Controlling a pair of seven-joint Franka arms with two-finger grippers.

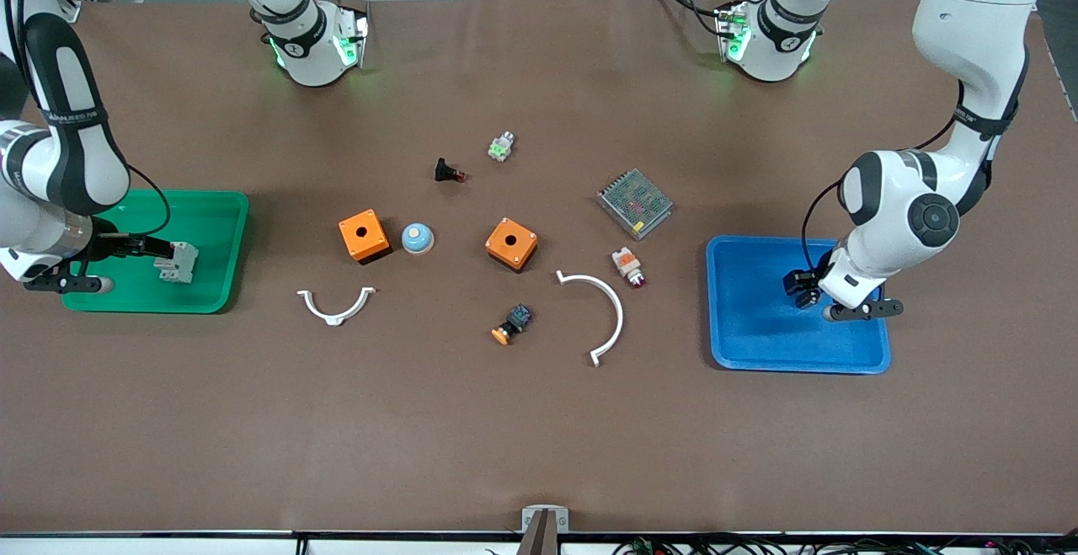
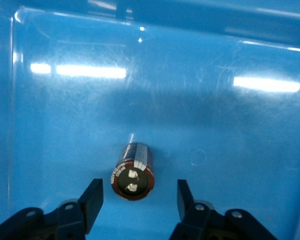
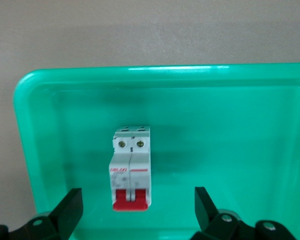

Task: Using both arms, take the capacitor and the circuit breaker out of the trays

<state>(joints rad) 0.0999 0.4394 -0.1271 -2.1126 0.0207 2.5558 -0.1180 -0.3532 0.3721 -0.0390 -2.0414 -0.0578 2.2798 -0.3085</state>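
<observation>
The capacitor (image 2: 133,172), a small black cylinder with two metal terminals on its end, lies on the floor of the blue tray (image 1: 749,336) at the left arm's end of the table. My left gripper (image 2: 138,200) is open, one finger on each side of the capacitor and not touching it; it also shows low over the blue tray in the front view (image 1: 800,288). The breaker (image 1: 177,262), a pale grey block with red levers (image 3: 131,200), lies in the green tray (image 1: 210,210). My right gripper (image 3: 137,207) is open around the breaker's red end, clear of it.
Between the trays lie two orange boxes (image 1: 364,236) (image 1: 511,243), a blue dome (image 1: 417,238), a black button part (image 1: 450,172), a green-white part (image 1: 501,146), a mesh-covered box (image 1: 634,203), a white-orange lamp (image 1: 628,266), an orange-capped switch (image 1: 512,324) and two white curved brackets (image 1: 336,305) (image 1: 602,311).
</observation>
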